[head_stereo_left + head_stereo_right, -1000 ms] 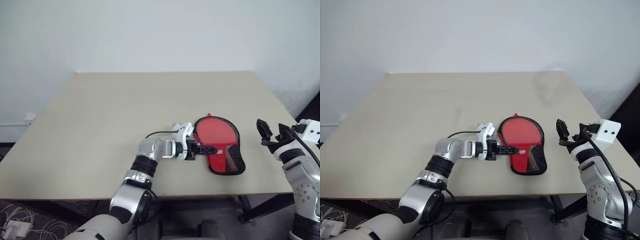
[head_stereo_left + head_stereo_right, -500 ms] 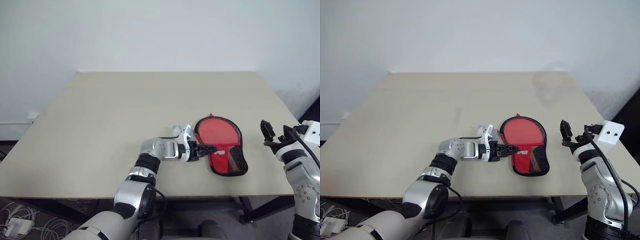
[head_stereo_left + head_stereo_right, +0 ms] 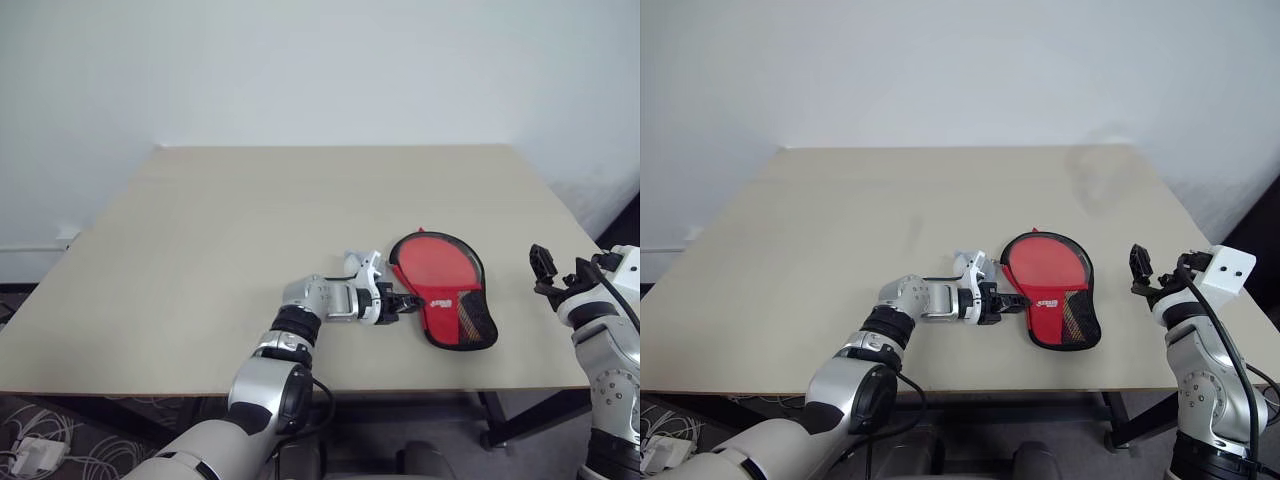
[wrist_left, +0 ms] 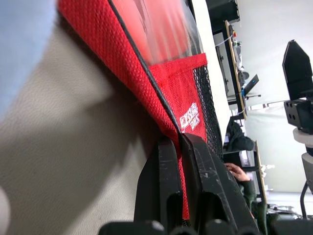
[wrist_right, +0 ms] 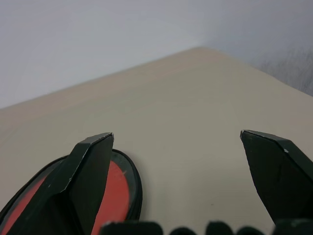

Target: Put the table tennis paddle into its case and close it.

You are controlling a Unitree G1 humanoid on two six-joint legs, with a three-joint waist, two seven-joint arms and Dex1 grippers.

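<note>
The case (image 3: 440,285) lies flat on the table (image 3: 250,220), near its front right. It is red with black trim, a black mesh patch and a white logo. My left gripper (image 3: 410,300) reaches in level from the left and is shut on the case's left edge. The left wrist view shows red fabric (image 4: 176,83) pinched between the two black fingers (image 4: 161,171). The table tennis paddle shows through the case's clear window. My right gripper (image 3: 563,266) hovers open just inside the table's right edge, apart from the case. Its wrist view shows the case's rounded end (image 5: 120,191) beside one finger.
The tan table stretches bare to the left and back, with a white wall behind it. In the left wrist view, a person's hand (image 4: 239,171) and room clutter lie far off, and my right gripper (image 4: 298,73) stands beyond the case.
My left gripper's fingers have closed on the case's left edge while the hand kept its place. My right gripper has drifted a little to the right, still open.
</note>
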